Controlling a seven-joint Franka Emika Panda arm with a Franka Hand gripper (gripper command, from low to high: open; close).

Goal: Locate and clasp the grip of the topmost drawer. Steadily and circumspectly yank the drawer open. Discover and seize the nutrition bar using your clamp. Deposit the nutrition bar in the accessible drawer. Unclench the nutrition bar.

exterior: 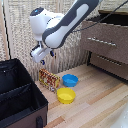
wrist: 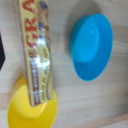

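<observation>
Hovering: the clamp (exterior: pixel 42 61) is hanging above the nutrition bar (exterior: pixel 48 78), with a gap of air between them in the exterior view.
Jaws: the jaws are standing wide open. Nothing appears to be held.
Nutrition bar: it is lying on the wooden counter (exterior: pixel 95 100), red and yellow, near the middle of the exterior view; in the wrist view one end of it (wrist: pixel 39 55) is overlapping the yellow bowl (wrist: pixel 30 107).
Blue bowl: it (exterior: pixel 70 80) is sitting just beside the bar, at the bar's 3 o'clock in the exterior view.
Yellow bowl: it (exterior: pixel 66 95) is sitting at the bar's 5 o'clock.
Topmost drawer: it (exterior: pixel 105 42) is sitting open in the dark dresser, at about 2 o'clock from the bar, well apart from it.
Black case: it (exterior: pixel 17 97) is standing open at 8 o'clock.
</observation>
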